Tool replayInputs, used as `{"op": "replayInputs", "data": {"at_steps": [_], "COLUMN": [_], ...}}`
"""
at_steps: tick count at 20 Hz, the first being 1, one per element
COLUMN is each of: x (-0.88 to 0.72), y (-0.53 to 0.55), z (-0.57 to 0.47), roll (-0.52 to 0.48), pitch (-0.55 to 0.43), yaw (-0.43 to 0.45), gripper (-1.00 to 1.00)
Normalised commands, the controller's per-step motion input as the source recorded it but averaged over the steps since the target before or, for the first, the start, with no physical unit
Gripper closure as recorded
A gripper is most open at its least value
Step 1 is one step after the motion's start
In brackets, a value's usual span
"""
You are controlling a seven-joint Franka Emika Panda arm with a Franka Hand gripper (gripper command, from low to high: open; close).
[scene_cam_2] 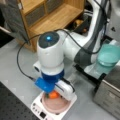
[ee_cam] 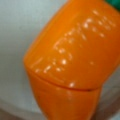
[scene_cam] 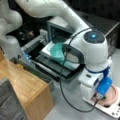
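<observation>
Carrot: an orange toy carrot (ee_cam: 72,60) fills the wrist view, very close to the camera, with a bit of green at its upper right end; in a front view it shows as a small orange patch (scene_cam_2: 53,94) under the arm's wrist, over the pink plate.
Tool: the tool (scene_cam_2: 53,93) is down at the pink plate, mostly hidden by the wrist and its blue mount; whether it is wide, narrow or holding the carrot cannot be told.
Plate: a pink plate (scene_cam_2: 53,105) sits on a white scale-like base (scene_cam_2: 40,112) at a front view's bottom; it also shows at a front view's bottom right (scene_cam: 112,96).
Desk: the grey desk (scene_cam_2: 15,70) carries the base and the arm.
Bowl: a teal bowl (scene_cam_2: 108,55) rests on the open door of a small oven (scene_cam: 58,32), well apart from the plate; it shows in both front views (scene_cam: 58,51).
Shelf: a wooden shelf unit (scene_cam_2: 47,15) stands at a front view's top.
</observation>
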Motion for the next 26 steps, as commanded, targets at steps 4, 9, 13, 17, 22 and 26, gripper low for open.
{"op": "replayInputs", "data": {"at_steps": [4,9,13,17,22,26], "x": [-0.22,-0.16,-0.10,-0.06,-0.03,-0.01], "y": [0.04,0.03,0.03,0.04,0.07,0.11], "z": [-0.13,-0.10,-0.13,-0.15,-0.15,-0.15], "roll": [-0.317,-0.303,-0.280,-0.292,-0.295,-0.293], "pitch": [-0.129,-0.146,-0.156,-0.151,-0.142,-0.125], "yaw": [0.111,0.103,0.078,0.061,0.052,0.039], "gripper": [-1.00,-1.00,-1.00,-1.00,-1.00,-1.00]}}
